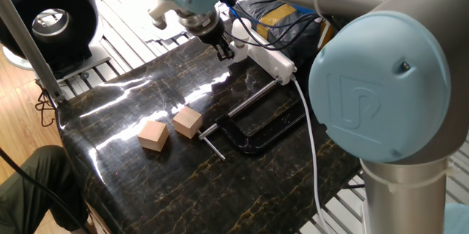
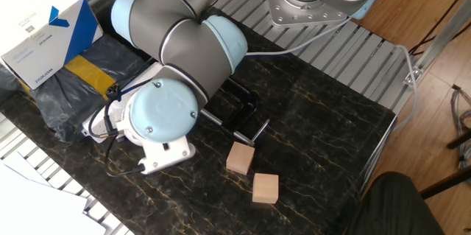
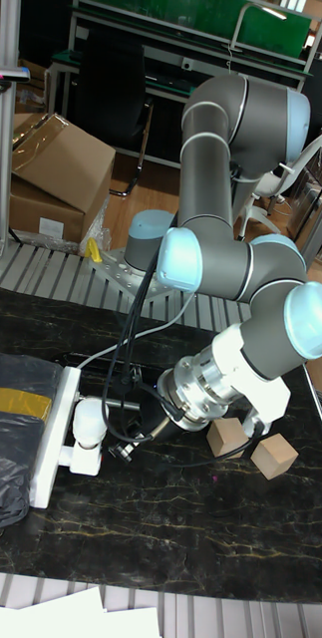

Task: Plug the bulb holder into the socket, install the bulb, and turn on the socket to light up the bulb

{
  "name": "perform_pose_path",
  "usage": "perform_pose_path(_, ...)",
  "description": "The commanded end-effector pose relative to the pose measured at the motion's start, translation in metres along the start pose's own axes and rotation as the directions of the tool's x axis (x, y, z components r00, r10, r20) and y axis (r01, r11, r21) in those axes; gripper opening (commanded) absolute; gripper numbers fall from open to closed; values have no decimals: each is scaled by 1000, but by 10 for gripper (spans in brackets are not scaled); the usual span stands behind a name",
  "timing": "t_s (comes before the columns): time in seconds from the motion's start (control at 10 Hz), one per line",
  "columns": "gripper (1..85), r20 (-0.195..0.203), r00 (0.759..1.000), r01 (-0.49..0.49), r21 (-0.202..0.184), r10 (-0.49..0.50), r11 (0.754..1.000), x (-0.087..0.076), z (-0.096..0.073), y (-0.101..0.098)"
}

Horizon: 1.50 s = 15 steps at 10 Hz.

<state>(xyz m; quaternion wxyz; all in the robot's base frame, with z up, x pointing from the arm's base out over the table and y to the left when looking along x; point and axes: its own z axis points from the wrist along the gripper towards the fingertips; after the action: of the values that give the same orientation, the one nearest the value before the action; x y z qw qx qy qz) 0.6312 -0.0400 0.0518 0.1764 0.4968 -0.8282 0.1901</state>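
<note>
white bulb (image 3: 88,420) sits in the bulb holder (image 3: 79,459), plugged into the socket (image 3: 53,431). gripper (image 3: 124,445) just beside it; i cannot tell how wide its fingers are.

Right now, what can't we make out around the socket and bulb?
- Socket switch state: too small in one fixed view.
- Bulb and bulb holder: behind the wrist in the other fixed view.
- Gripper jaws: too small and dark; the wrist hides them in the other fixed view.

Two high, close cameras angled down from opposite table sides, a taller third facing the arm — all sharing the wooden cubes (image 1: 170,129).
</note>
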Motion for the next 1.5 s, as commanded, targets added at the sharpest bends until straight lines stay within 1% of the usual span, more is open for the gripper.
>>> perform_pose_path(0.0,10,24,999,-39,-27,40,999,-2,-11,3)
perform_pose_path(0.1,10,54,997,-51,-46,53,998,-8,-15,7)
perform_pose_path(0.2,10,93,992,-76,-60,81,995,-16,-22,9)
perform_pose_path(0.3,10,116,989,-82,-67,89,994,-18,-30,10)
perform_pose_path(0.4,10,150,983,-88,-100,102,991,-23,-38,17)
perform_pose_path(0.5,10,178,977,-92,-123,113,988,-26,-47,22)
perform_pose_path(0.7,10,199,974,-82,-134,108,987,-16,-68,28)
perform_pose_path(0.8,10,225,968,-87,-112,110,990,-13,-78,22)
perform_pose_path(0.9,10,264,960,-72,-104,98,992,-13,-88,19)
perform_pose_path(1.0,10,301,952,-32,-96,59,995,-12,-97,15)
perform_pose_path(1.1,10,329,944,6,-81,21,997,-9,-103,6)
perform_pose_path(1.2,10,364,932,22,-87,11,996,-8,-110,1)
perform_pose_path(1.3,10,351,936,55,-68,-28,996,8,-112,-12)
perform_pose_path(1.4,10,351,935,99,-91,-61,991,25,-116,-14)
